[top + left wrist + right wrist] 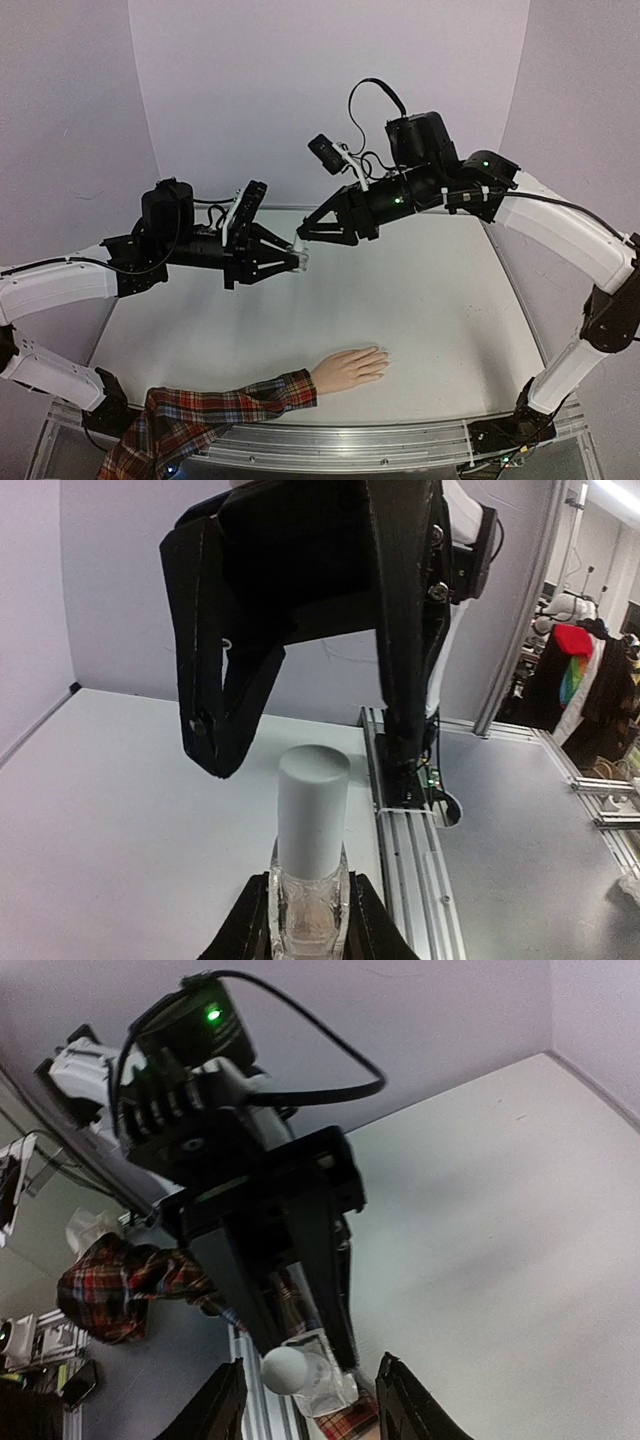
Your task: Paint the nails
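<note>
My left gripper (296,262) is shut on a small clear bottle (308,912) with a white cap (312,805) and holds it above the table, left of centre. My right gripper (303,234) is open, with its fingers (225,715) on either side of the cap, apart from it. In the right wrist view the cap (285,1370) lies between the right gripper's (312,1407) spread fingertips. The pale mannequin hand (350,368) with a red plaid sleeve (215,410) lies flat near the front edge. Its nails are too small to make out.
The white table (430,300) is backed by purple walls. An aluminium rail (400,440) runs along the front edge and also shows in the left wrist view (410,860). The right arm's cable loops above its wrist (375,95).
</note>
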`<state>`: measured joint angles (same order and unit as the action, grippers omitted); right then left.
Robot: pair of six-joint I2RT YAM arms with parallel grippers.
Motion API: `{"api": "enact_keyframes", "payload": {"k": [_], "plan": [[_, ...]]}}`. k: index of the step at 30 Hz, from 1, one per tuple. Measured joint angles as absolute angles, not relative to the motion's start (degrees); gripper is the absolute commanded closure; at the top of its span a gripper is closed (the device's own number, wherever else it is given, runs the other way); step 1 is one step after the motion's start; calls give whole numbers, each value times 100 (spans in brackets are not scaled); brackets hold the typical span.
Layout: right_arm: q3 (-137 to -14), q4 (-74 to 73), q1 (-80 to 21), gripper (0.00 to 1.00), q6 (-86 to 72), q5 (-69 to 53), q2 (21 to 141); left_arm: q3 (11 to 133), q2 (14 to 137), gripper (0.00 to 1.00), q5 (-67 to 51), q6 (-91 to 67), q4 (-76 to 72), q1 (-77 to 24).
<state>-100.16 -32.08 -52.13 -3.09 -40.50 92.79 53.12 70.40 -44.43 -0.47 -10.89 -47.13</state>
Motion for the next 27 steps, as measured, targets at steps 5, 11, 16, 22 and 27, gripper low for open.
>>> {"api": "enact_keyframes", "payload": {"k": [5, 11, 16, 22, 27], "plan": [[-10016, -3066, -5223, 64, -224, -4656, 9288, 5323, 7092, 100, -4847, -157, -1101, -4713], [-10016, -2931, -5223, 62, -235, -5020, 9423, 5328, 7114, 100, -5100, -252, -1177, -4713], [-10018, -2906, -5228, 68, -259, -5153, 9625, 5411, 7126, 100, -5179, -305, -1211, -4713], [-10018, -2748, -5265, 100, -192, -5212, 9668, 5422, 7133, 100, -5158, -417, -1177, -4703], [-9963, -2619, -5257, 100, 4, -4738, 9659, 5426, 7121, 100, -4629, -699, -1059, -4691]]}}
